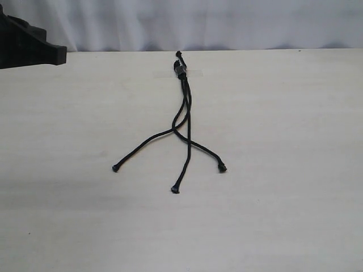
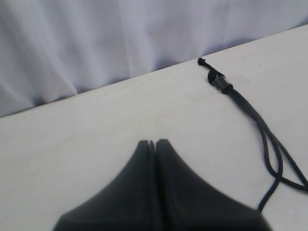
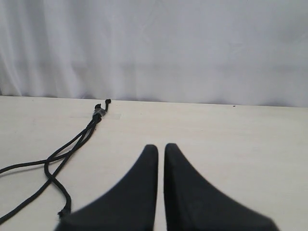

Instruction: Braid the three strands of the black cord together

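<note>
The black cord [image 1: 182,107] lies on the pale table [image 1: 283,170], its knotted end held in a small black clamp [image 1: 181,70] under clear tape [image 1: 194,72] near the far edge. The three strands [image 1: 180,136] run together, cross a few times, then fan out loose. Their knobby tips rest at the left [image 1: 115,169], middle [image 1: 175,190] and right [image 1: 222,168]. My left gripper [image 2: 154,142] is shut and empty, left of the clamp [image 2: 220,83]. My right gripper [image 3: 160,147] is shut with a thin slit, holding nothing, right of the cord [image 3: 72,144].
A black part of the left arm [image 1: 28,37] juts in at the far left corner. A white curtain [image 1: 227,22] hangs behind the table's back edge. Bare tabletop surrounds the cord on every side.
</note>
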